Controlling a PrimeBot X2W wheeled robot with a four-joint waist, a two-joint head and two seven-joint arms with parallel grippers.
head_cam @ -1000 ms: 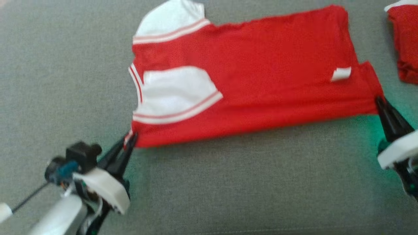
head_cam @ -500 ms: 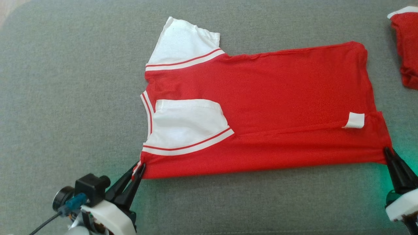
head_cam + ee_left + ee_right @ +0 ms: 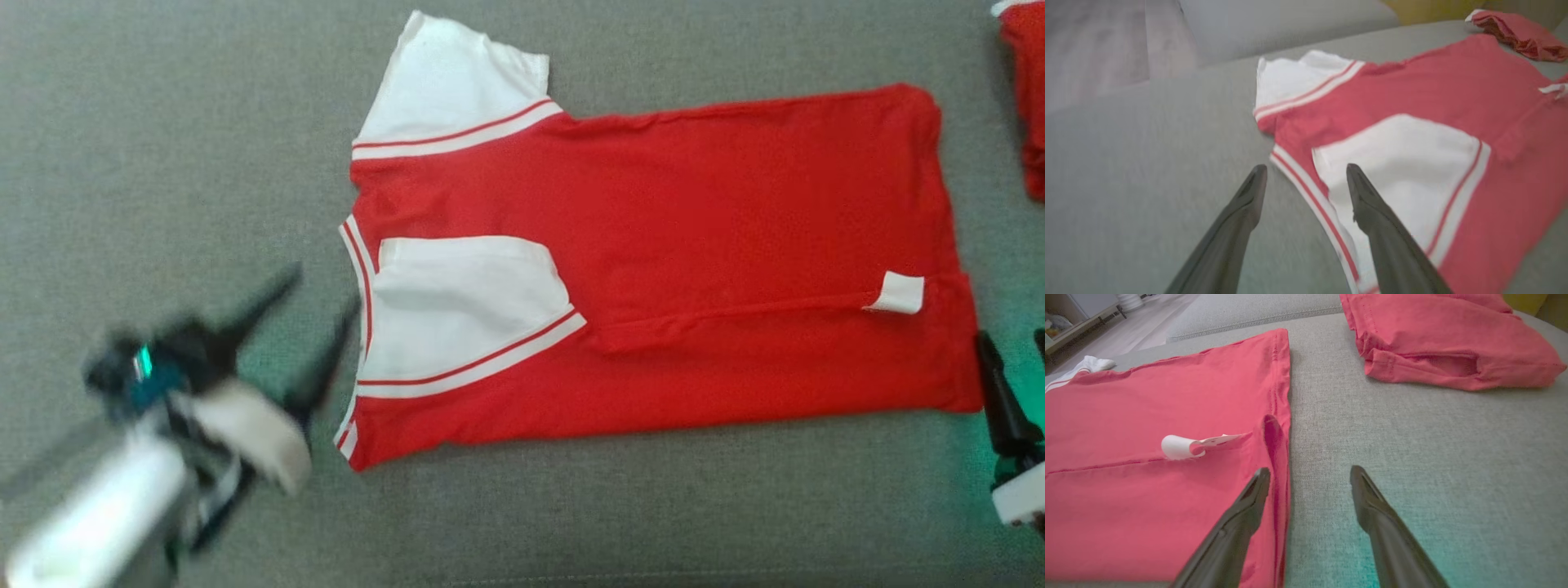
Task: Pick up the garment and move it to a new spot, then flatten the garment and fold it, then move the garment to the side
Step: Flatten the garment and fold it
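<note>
The garment [image 3: 694, 269], a red shirt with white sleeves, lay flat near the middle of the grey upholstered surface [image 3: 163, 163]. In the head view its long axis ran left to right: the striped collar [image 3: 359, 269] pointed to the robot's left and the hem [image 3: 951, 245] to its right. The far sleeve [image 3: 457, 82] stuck out past the shoulder, while the near sleeve [image 3: 465, 302] lay folded in over the chest. The near side of the body was also folded inward, and a white label [image 3: 898, 292] curled up close to the hem.

The left hand [image 3: 322, 290], blurred in the head view, stood spread and released just beside the collar. In the left wrist view one finger [image 3: 1372, 204] hung over the white sleeve and collar trim; whether it touched the cloth could not be told. The right hand [image 3: 1012, 336] was likewise released by the near hem corner. In its wrist view one finger [image 3: 1253, 498] was over the red cloth and the other over bare grey.

A second red garment [image 3: 1445, 339], folded, lay apart beyond the hem, to the right.
</note>
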